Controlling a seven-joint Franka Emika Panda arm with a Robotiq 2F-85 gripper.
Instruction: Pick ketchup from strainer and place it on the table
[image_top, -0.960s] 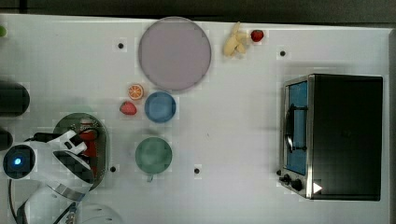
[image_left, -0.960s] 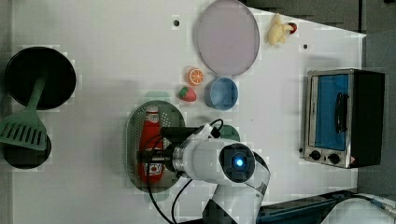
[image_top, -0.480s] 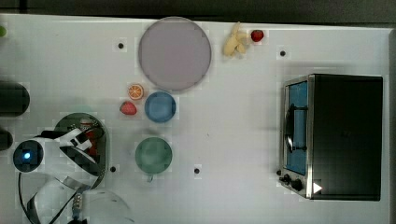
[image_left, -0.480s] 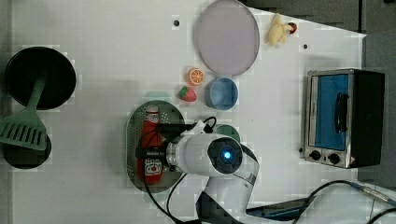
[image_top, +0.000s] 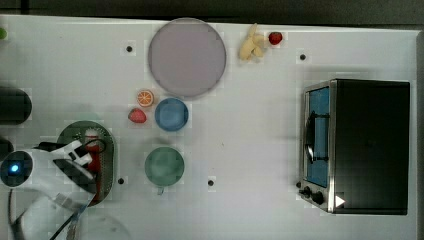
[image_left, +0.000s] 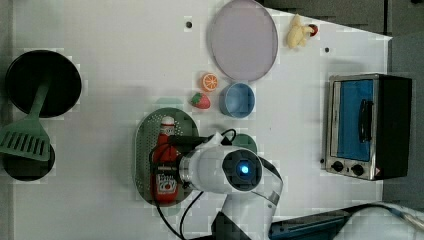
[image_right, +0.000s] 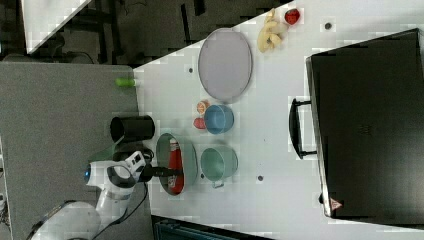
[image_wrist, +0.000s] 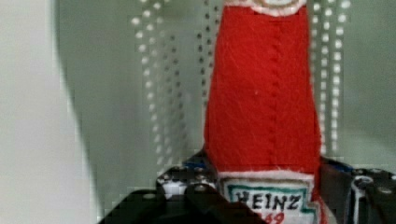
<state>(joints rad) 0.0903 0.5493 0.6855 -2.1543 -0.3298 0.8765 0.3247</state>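
ketchup (image_left: 164, 165): lying in strainer (image_left: 142, 150), cap toward strawberry (image_left: 200, 100). gripper (image_wrist: 261, 186): down over bottle, fingers (image_wrist: 187, 186) either side of its label; closed on it. step: grasping. next: lift clear, set on table (image_left: 110, 50).

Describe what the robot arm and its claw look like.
The arm is glossy white with rounded segments and dark bands at its joints. A round blue light glows on its wrist housing. Thin black cables loop beside it. The claw is black, with small round screw heads on its fingers.
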